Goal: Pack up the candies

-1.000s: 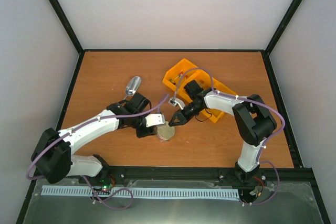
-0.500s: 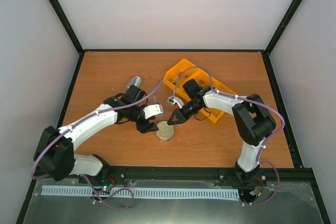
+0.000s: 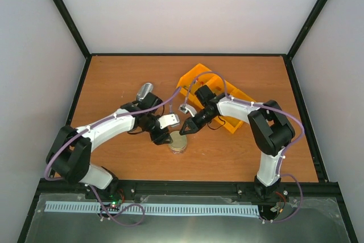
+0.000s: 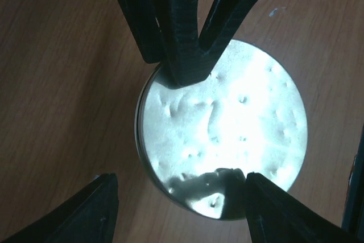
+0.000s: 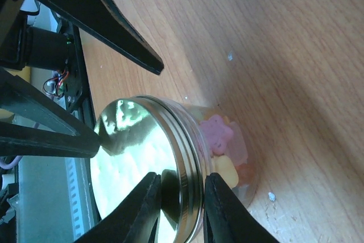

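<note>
— What's around you?

— A brown wooden counter [image 3: 114, 78], pale walls on three sides, a black frame along its edges.

— And the candies?

— They are in a clear jar [image 5: 230, 140] that stands toward the near edge of the counter, about midway between the left and right edges. Through the glass I can see the candies [image 5: 219, 134]: a pink one against the wall, a yellow one under it, something orange lower down. A shiny metal lid [image 4: 227, 135] sits on top of the jar.

— Where are your hands?

— Both at the jar. My left hand [image 4: 179, 177] is right above the lid, spread wide, one finger over it and the other out past its edge, and it has hold of nothing. My right hand [image 5: 182, 177] reaches in from the far-right side. Its fingers [image 5: 142, 209] are drawn close together on the lid's rim, one over the top face, the other against the outer band. So the candies lie directly beneath both hands, with the lid between.

— Anything else on the counter?

— An orange tray [image 3: 196, 78] toward the far edge, right of the middle, partly under my right arm. A metal scoop [image 3: 144, 91] lies left of the middle, just beyond my left arm.
</note>
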You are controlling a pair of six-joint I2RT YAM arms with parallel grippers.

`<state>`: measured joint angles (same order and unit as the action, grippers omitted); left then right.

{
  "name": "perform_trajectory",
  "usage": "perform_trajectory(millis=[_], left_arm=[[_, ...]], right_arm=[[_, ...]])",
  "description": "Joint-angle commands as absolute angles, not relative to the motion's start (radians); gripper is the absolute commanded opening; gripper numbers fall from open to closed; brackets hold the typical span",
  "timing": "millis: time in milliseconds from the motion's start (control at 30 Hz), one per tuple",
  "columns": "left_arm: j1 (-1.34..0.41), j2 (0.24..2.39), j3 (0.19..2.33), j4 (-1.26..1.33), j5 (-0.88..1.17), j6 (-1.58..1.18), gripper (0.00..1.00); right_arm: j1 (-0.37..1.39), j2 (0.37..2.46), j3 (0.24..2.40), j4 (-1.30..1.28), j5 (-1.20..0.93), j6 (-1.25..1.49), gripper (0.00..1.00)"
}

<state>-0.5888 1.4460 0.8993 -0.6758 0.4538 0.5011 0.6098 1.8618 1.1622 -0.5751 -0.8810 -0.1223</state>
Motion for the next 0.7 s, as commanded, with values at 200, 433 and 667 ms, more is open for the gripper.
perform_trajectory(millis=[200,433,667], left_arm=[[-0.586,1.493,0.923,-0.666,0.412,0.480,0.50],[-0.587,1.501,0.904,-0.660,0.400,0.496,0.43],[-0.597,1.485,0.908,-0.671,0.385,0.510,0.47]], right_arm=[[0.629,1.880,1.191,-0.570,-0.869,-0.130,0.23],[0.627,1.872,1.162,-0.569,-0.842,-0.171,0.23],[0.617,1.831,1.116,-0.525,-0.825,-0.210,0.28]])
